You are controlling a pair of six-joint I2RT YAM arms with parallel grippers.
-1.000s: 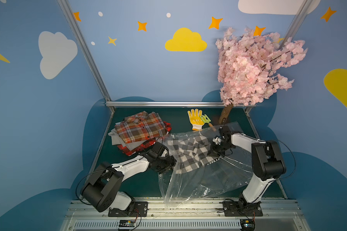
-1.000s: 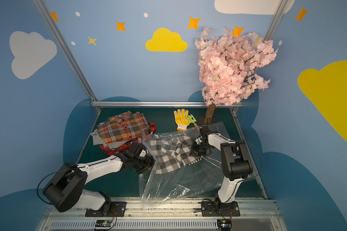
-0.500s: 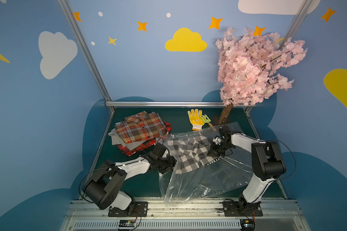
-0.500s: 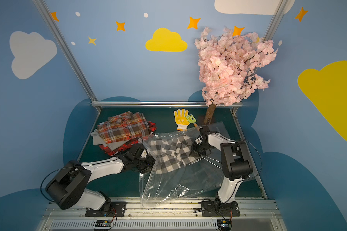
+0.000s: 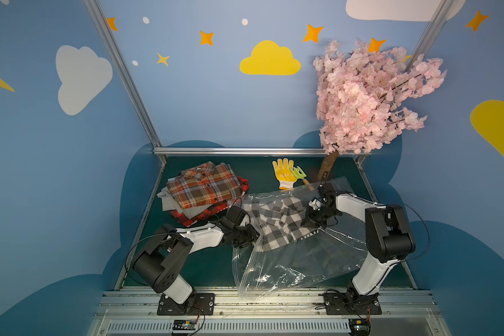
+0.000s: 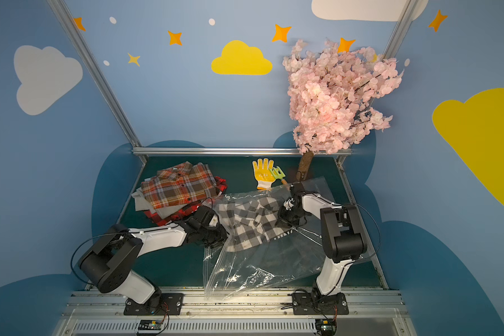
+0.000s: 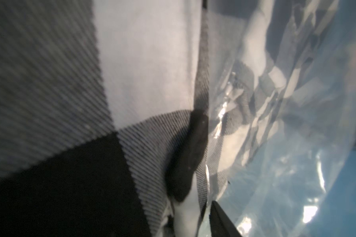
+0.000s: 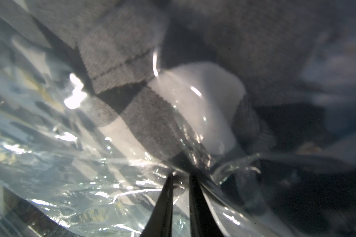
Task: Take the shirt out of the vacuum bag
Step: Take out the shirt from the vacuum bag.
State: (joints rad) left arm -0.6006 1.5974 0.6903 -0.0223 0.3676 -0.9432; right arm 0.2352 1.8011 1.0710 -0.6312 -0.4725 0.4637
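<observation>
Your right gripper point(image 8: 180, 180) pinches the vacuum bag's point(image 5: 288, 261) clear film, jaws nearly together. Your left gripper point(image 5: 245, 236) presses into the grey checked shirt point(image 5: 277, 221); its jaw state cannot be told. Bag and shirt sprawl from the table's point(image 5: 204, 267) middle to its near edge.

Centre-left in both top views, on the green table point(image 5: 256, 174): a pile of folded plaid shirts point(image 5: 204, 186), orange-brown one on top, grey cloth + red plaid under it. Just right of centre, twd the back rail point(image 5: 239, 151), a yellow glove point(image 5: 284, 173) lies flat w/ a small green rake point(image 5: 299, 174) touching its right edge. Upper right: pink blossom tree point(image 5: 367, 99), trunk leaning; blue walls w/ a yellow cloud point(image 5: 269, 59) & orange stars.
</observation>
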